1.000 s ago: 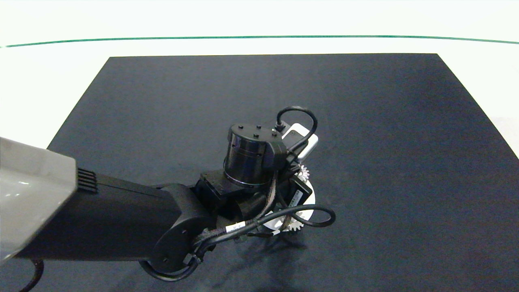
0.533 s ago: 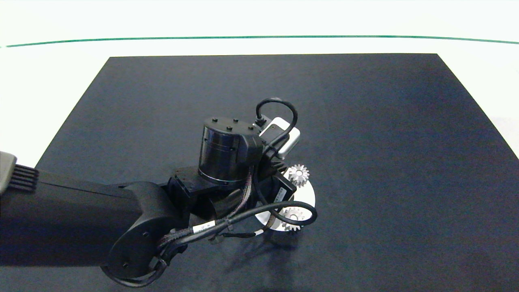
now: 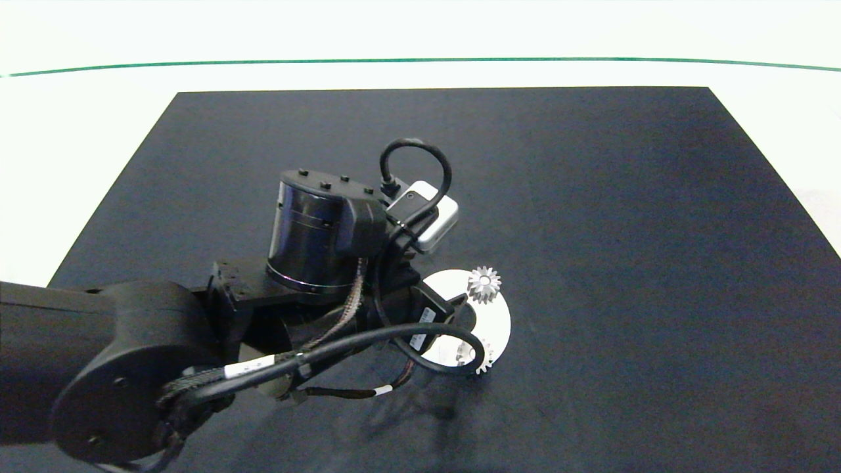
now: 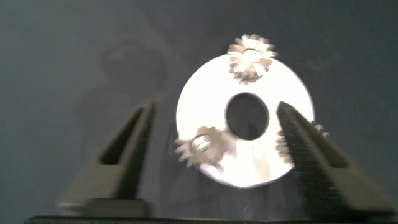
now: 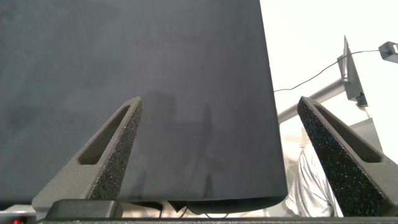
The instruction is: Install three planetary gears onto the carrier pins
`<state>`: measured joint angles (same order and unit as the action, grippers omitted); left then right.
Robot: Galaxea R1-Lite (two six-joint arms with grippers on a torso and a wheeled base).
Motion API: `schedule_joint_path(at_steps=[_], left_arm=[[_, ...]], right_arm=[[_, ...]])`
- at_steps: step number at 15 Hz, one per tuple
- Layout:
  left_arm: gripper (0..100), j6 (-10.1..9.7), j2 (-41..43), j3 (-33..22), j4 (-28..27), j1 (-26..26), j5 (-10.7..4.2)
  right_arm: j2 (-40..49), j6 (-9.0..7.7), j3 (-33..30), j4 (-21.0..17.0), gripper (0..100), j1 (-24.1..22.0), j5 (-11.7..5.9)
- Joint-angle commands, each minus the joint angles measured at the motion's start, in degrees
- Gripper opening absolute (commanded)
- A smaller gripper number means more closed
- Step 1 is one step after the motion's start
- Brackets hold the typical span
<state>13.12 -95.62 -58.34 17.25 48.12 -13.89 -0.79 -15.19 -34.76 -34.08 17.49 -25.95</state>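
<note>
White disc (image 4: 205, 118) on dark mat (image 3: 591, 197) — three gears (image 4: 250, 57) seated near its rim, likely on pins. Left gripper (image 4: 217, 155) above, jaws wide, empty — apparently released. Right gripper (image 5: 224, 155) off-mat, jaws wide, empty.

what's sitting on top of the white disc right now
Three planetary gears ring the white disc, spaced around its centre hole. The carrier pins are covered by them. The open left end effector hangs above.
</note>
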Motion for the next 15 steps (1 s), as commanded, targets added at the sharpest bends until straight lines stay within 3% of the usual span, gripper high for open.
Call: schedule_joint_path(at_steps=[1, 3, 5, 8, 11, 15], left_arm=[[100, -0.2, 10.5, 0.2, -5.6, -10.1, -2.55], [100, -0.2, 18.4, 2.2, -11.6, -16.7, -2.73], [100, -0.2, 30.1, 8.2, -16.1, -24.6, -4.84], [100, 0.33, 48.2, 18.0, -21.9, -35.5, -5.1], [100, 0.15, 63.6, 19.7, -33.8, -40.0, -5.1], [100, 0.07, 78.0, 20.8, -41.6, -44.6, -5.1]], right_arm=[[-4.9, -0.02, -4.1, -0.2, 100, -3.0, -0.15], [-6.9, -0.02, -4.7, 1.2, 100, -5.6, -0.06], [-7.3, -0.02, -4.8, 2.6, 100, -8.0, -0.15], [-6.4, 0.07, -4.8, 2.5, 100, -10.6, -0.15], [-4.2, 0.07, -4.5, 1.9, 100, -14.3, -0.06], [-2.3, 0.07, -2.3, 1.5, 100, -16.4, 0.2]])
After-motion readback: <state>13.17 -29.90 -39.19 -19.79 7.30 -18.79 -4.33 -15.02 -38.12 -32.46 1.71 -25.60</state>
